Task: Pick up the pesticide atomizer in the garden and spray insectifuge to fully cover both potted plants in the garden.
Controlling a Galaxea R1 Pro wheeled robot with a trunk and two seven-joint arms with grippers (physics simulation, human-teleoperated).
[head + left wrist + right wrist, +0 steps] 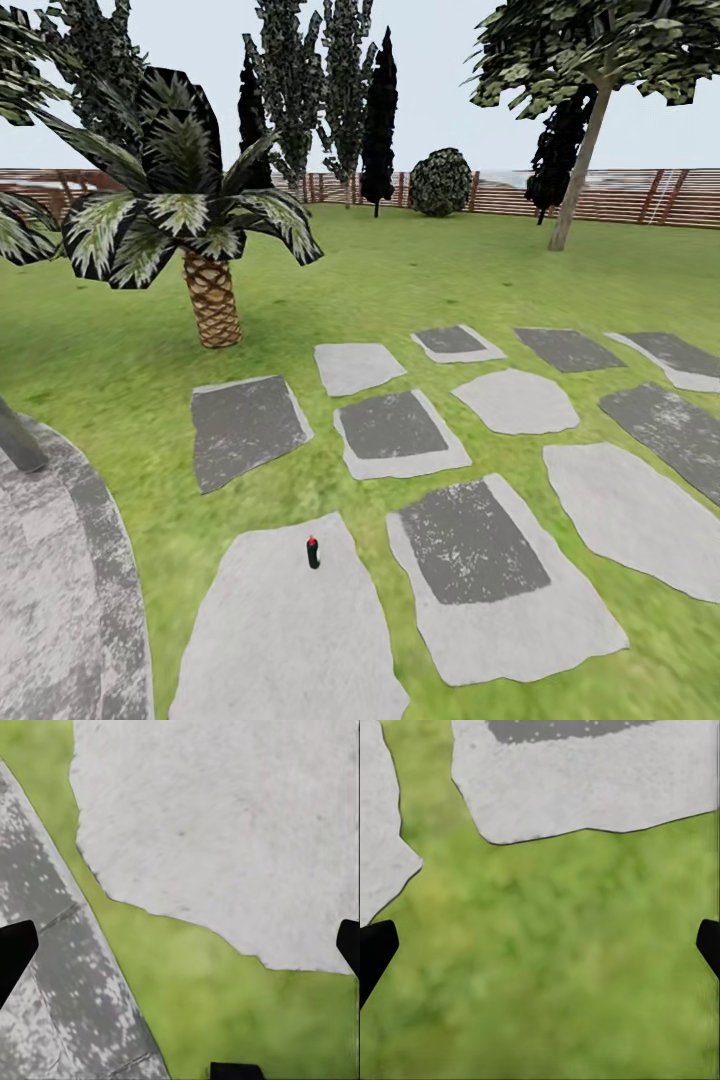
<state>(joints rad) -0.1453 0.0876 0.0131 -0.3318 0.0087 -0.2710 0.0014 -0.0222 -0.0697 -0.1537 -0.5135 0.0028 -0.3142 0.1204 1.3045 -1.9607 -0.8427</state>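
Observation:
A small slim dark bottle with a reddish top [313, 552] stands upright on a pale stone slab [290, 640] in the garden lawn, low and slightly left of centre in the head view. By its size it looks like the pesticide atomizer, but its label and trigger are too small to make out. The potted plants are out of view. My left gripper [180, 945] is open over the slab edge, a grass strip and mottled grey paving. My right gripper [540, 945] is open over grass between two slabs. Nothing lies between either pair of fingers.
A big palm [200, 230] stands at the left on the lawn. Several light and dark stepping stones [400, 430] spread across the grass to the right. A curved grey paved patio [60, 600] with a grey pole [18, 440] lies at the left. A slatted fence [620, 195] and trees line the back.

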